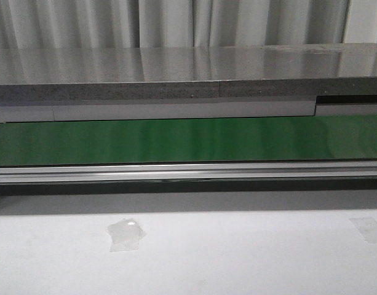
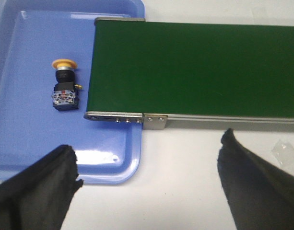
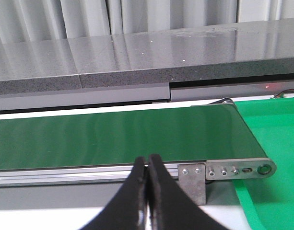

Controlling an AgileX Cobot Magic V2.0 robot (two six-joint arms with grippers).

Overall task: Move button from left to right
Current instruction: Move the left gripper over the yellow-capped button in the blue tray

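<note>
At the desk's left end the button (image 2: 64, 85) lies untouched in its blue tray (image 2: 22, 143); left gripper (image 2: 147, 179) gapes wide, right gripper (image 3: 147, 191) pinched closed, empty

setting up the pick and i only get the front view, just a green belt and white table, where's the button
Observer: The button lies on its side in a blue tray at the belt's left end.
Operator: left tool ready
Observer: Yes, the left tool is open, short of the tray, holding nothing.
Operator: and the right one
Observer: The right tool is shut and empty, near the belt's other end, where a green tray sits.
</note>
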